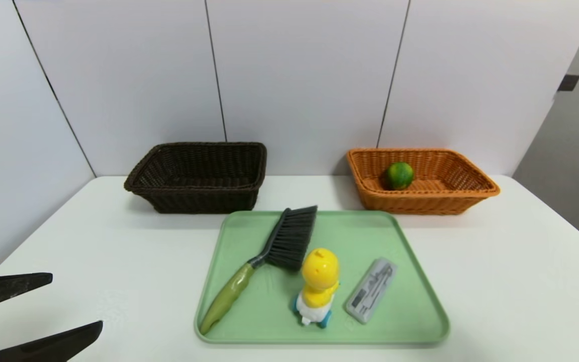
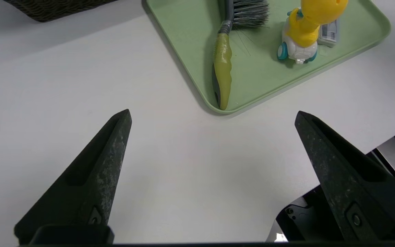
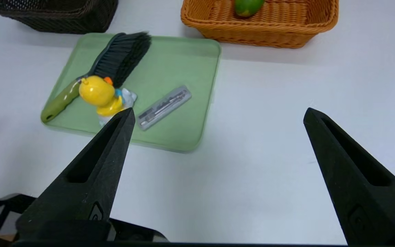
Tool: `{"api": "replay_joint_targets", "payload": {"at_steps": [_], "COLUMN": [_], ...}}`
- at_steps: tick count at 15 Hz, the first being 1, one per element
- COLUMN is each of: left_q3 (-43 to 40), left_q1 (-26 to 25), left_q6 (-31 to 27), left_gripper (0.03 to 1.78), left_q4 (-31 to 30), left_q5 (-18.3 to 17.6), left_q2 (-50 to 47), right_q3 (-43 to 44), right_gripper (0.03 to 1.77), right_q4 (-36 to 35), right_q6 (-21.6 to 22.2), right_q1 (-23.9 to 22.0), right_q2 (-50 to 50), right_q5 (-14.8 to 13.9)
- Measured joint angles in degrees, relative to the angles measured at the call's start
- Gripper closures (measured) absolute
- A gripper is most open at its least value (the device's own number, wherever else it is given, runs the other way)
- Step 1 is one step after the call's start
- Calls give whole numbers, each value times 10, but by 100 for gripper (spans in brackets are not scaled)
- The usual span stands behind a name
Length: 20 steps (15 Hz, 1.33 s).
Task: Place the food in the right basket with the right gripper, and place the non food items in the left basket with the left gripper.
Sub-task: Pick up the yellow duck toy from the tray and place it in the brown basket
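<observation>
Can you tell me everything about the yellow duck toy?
The yellow toy figure looks like glossy plastic. It has a big round yellow head with a small dark dot on its side and an orange bit showing in the right wrist view, a yellow body, and a white base with blue wheels. It stands upright near the middle of the green tray, between the brush and the grey case. Its head overlaps the brush's bristles in the head view; contact is unclear. No gripper touches it.

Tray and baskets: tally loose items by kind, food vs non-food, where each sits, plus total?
Food: 1, the lime, in the orange basket.
Non-food: 3, the brush, yellow toy and grey case, all on the green tray.
Dark basket: 0 visible.
Total: 4 items.
</observation>
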<state>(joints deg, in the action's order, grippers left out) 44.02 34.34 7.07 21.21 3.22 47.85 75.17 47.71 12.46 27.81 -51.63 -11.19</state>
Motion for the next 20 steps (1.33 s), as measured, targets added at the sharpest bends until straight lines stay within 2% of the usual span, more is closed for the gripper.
{"api": "replay_joint_targets", "payload": {"at_steps": [3, 6, 8, 10, 13, 17, 20], "left_q3": [-7, -40, -73, -89, -85, -77, -53], "left_q1": [-1, -11, -19, -21, -22, -21, -19], "left_q6": [-2, -8, -9, -9, -9, -4, 5], "left_gripper": [12, 12, 12, 12, 12, 12, 12], "left_q4": [0, 0, -1, -21, -84, -102, -120], "left_q5": [22, 68, 76, 78, 79, 76, 76], "left_q2": [2, 0, -7, -6, 18, 57, 93], "right_q3": [-92, -240, -326, -356, -349, -330, -286], "right_gripper": [11, 11, 11, 11, 11, 10, 10], "right_q4": [-58, -204, -313, -369, -367, -365, -345], "right_q6": [-8, -11, -14, -13, -7, 26, 86], "right_q1": [2, 4, 4, 4, -4, -8, -8], "right_q2": [47, 69, 70, 63, 37, -22, -91], "right_q5": [9, 23, 24, 23, 7, -10, -10]}}
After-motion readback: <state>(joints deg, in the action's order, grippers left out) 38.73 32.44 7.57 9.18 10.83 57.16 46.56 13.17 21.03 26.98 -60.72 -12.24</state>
